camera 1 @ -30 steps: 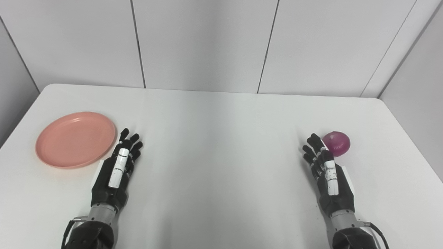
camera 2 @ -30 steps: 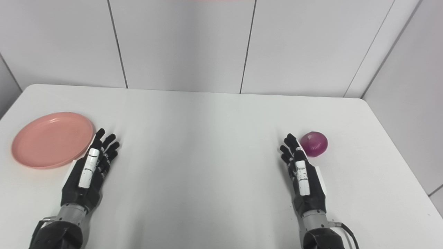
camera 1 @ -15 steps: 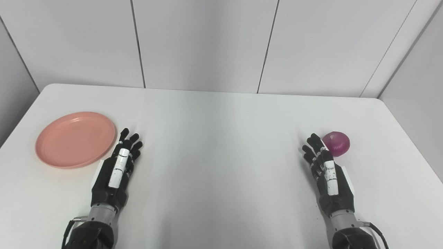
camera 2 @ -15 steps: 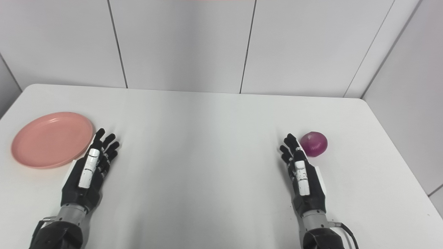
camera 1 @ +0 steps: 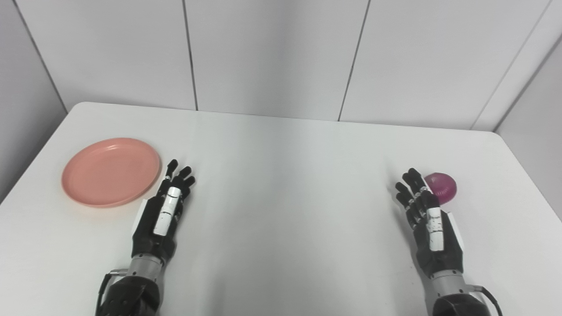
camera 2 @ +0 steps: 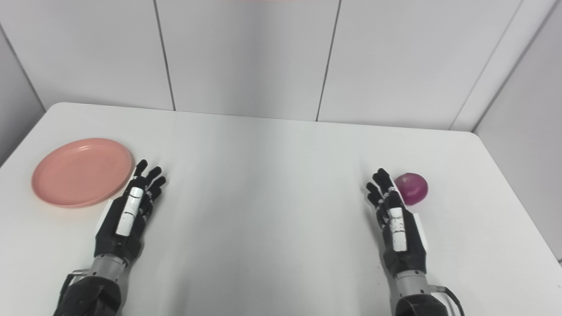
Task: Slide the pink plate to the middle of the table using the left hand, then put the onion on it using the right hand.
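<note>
Pink plate (camera 1: 110, 171): left side of the table (camera 1: 281, 184), empty; likely light, stiff, slides easily.
Hold: press on its near right rim and drag.
Left hand (camera 1: 163, 211): just beside that rim, fingers extended, holding nothing.
Onion (camera 1: 441, 188): far right; round, smooth, may roll; cup it from above.
Right hand (camera 1: 428, 221): beside it, fingers apart, empty.

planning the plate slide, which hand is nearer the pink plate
Left. The left hand lies open just off the plate's near right rim. The right hand is far across the table, beside the onion.
</note>
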